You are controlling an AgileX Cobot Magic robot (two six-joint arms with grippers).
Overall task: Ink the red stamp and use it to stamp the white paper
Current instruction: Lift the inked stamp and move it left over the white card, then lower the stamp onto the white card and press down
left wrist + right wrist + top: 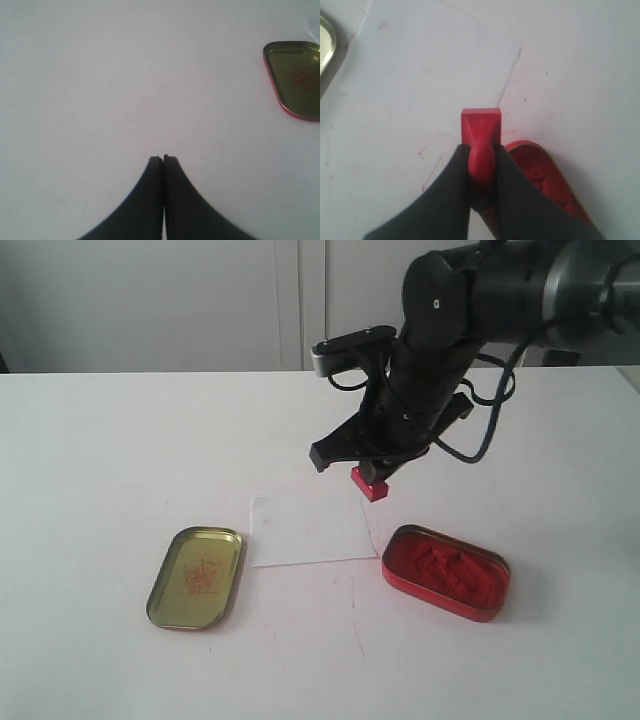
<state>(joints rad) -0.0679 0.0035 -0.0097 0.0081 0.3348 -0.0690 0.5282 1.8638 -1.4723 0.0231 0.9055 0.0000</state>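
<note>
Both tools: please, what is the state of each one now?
Left tool: closed, holding nothing.
Right tool: closed on the red stamp.

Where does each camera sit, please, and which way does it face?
Exterior: off the arms, looking down at table, stamp, paper, ink tin, lid; right arm shows.
Left wrist: arm-mounted, looking down past shut left end effector at lid.
Right wrist: arm-mounted, looking down past right end effector holding the stamp, at paper.
All share the lid.
</note>
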